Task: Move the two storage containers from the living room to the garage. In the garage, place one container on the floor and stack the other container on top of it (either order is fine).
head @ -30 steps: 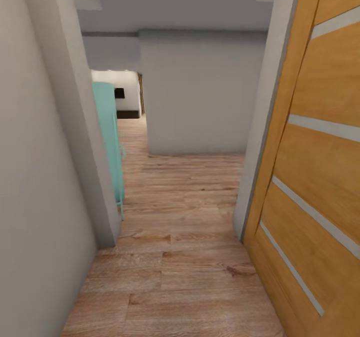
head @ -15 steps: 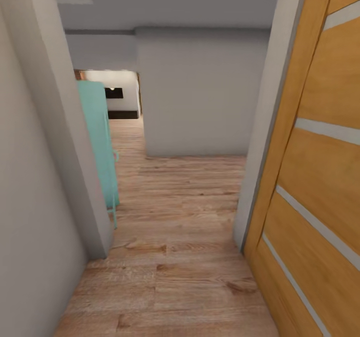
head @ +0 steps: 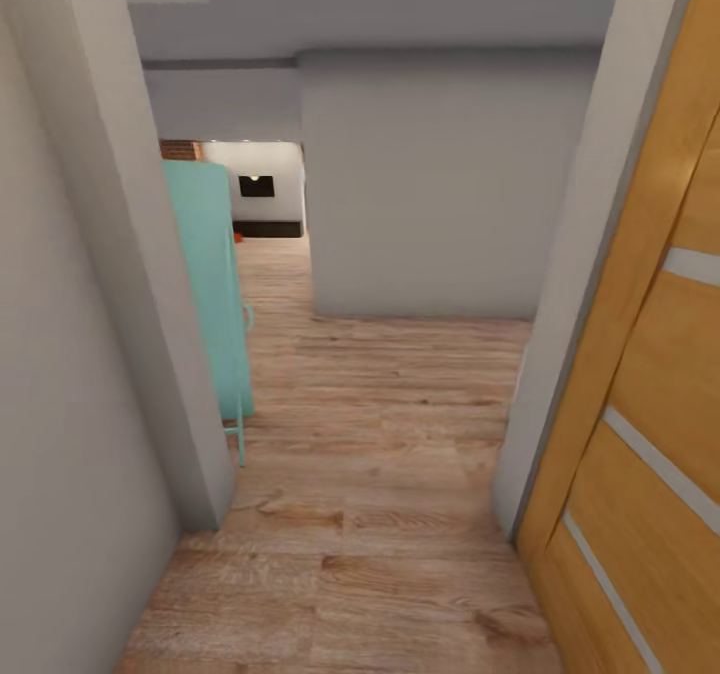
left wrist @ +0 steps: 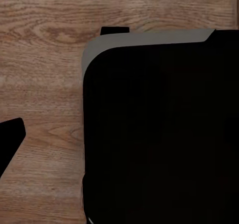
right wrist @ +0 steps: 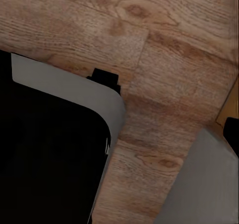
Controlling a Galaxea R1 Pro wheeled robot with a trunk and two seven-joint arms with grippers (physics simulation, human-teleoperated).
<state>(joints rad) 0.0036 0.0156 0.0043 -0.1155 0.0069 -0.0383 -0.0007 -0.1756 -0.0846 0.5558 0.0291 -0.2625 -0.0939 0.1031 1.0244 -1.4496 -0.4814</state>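
Transit stage; no handling is in progress at this moment.

At far left of the head view, a plain grey-white wall (head: 70, 354) ends in a corner post. Just beyond it stands a tall turquoise cabinet (head: 215, 284) on thin legs, close against that corner. Past the cabinet, a distant opening shows a strip of brick (head: 180, 149) and a white wall with a dark rectangular recess (head: 257, 186); I judge this to be the living room. A tiny orange speck (head: 238, 238) lies on the floor at that opening; it is too small to identify as a container.

At centre, light wood-plank flooring (head: 380, 424) runs down a passage to a blank grey partition wall (head: 440, 184). At right, a honey-wood door (head: 650, 384) with frosted strips stands open against its frame.

Both wrist views look down on plank flooring and a dark, grey-edged body of the robot (left wrist: 159, 129). The state of the jaws on either arm cannot be told from these pictures.

Assessment: neither storage container can be made out, and nothing is being carried in sight. The robot faces the living-room end from beside the door. As far as can be judged, both containers remain to be fetched, carried to the garage and stacked.
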